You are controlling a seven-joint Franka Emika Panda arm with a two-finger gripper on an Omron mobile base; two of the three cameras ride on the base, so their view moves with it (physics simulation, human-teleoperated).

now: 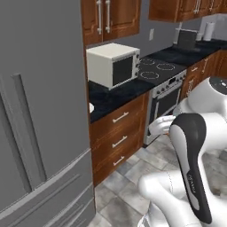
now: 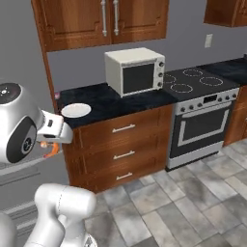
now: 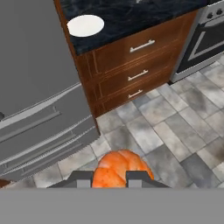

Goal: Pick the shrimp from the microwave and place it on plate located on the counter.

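One shrimp [image 3: 117, 169] sits pinched in the gripper [image 3: 110, 178] above the floor, mid-carry, with a reach to the white plate [image 3: 85, 25] on the counter [image 3: 131, 15] likely next.

Shrimp [image 3: 117, 169]: orange. Plate [image 2: 75, 110]: plain white. Counter [image 2: 116, 103]: black speckled stone over brown wooden drawers [image 2: 120, 147], silver handles. Boxy appliance [image 2: 135, 71]: cream, dark window. Floor tiles [image 2: 193, 202]: mottled grey.
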